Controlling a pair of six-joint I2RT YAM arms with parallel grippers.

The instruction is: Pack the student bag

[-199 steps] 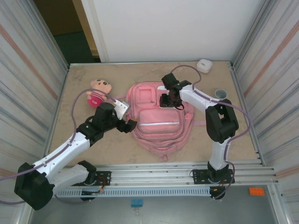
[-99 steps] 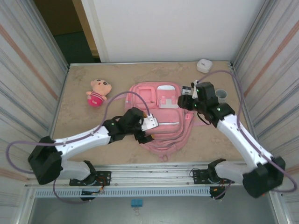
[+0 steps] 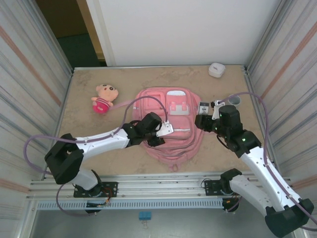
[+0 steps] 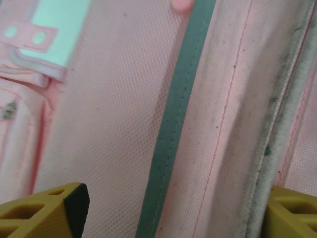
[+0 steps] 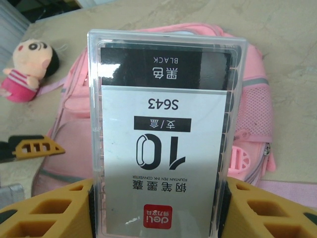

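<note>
The student bag (image 3: 171, 124), a large pink backpack, lies flat in the middle of the table with its front pockets up. My left gripper (image 3: 157, 136) sits low over the bag's lower front. In the left wrist view its yellow fingertips (image 4: 49, 213) stand wide apart just above the pink fabric (image 4: 114, 124) and a grey-green trim strip (image 4: 173, 124), with nothing gripped. My right gripper (image 3: 205, 119) hovers at the bag's right edge, shut on a clear plastic box of ink cartridges (image 5: 163, 134) with a black-and-white label, held upright.
A small plush doll (image 3: 105, 97) in a pink dress lies left of the bag. A white case (image 3: 216, 69) sits at the back right and a grey cup (image 3: 234, 100) by the right curtain. Striped curtains close in both sides.
My left gripper moved from the bag's left side onto its lower front. My right arm drew back rightward from over the bag's top, still carrying the box.
</note>
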